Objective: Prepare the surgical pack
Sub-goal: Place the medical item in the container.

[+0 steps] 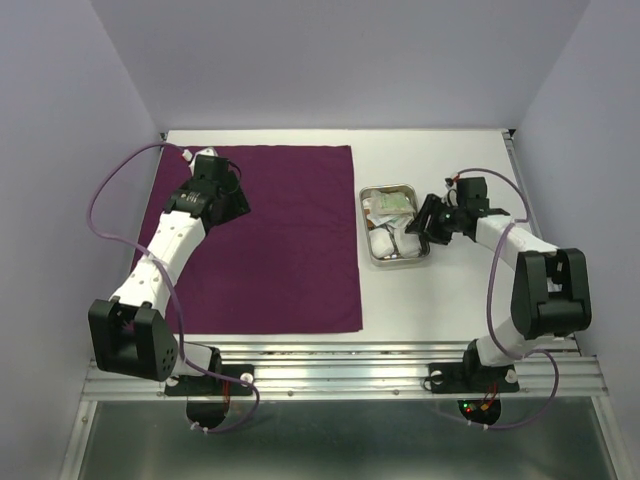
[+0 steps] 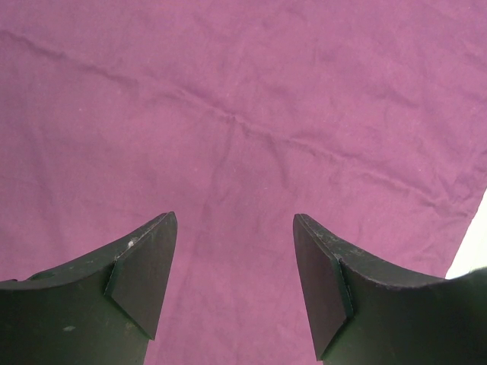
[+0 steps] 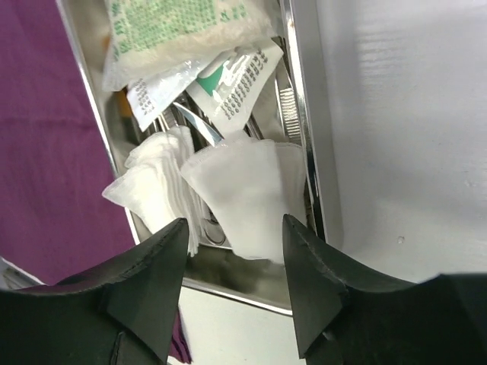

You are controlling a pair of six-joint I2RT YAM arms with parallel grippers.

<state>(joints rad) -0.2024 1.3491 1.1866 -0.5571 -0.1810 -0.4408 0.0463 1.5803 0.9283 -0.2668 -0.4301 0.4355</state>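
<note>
Black fingers (image 3: 144,289) of the right gripper (image 3: 236,228) fill the bottom of the right wrist view, spread apart and holding nothing above the near end of the steel tray (image 3: 303,137). Only this view shows what the tray holds. White gauze pads (image 3: 236,190) lie at its near end, printed packets (image 3: 183,30) at its far end, and steel instruments (image 3: 286,106) partly under them along its right wall. In the top view these are a pale jumble, but that view shows the purple drape (image 1: 280,240) spread flat on the bench (image 1: 450,290) just left of the tray. Further left of the tray, the left gripper (image 2: 234,220) hangs over the drape, jaws wide apart and empty. Its wrist view shows only creased cloth.
</note>
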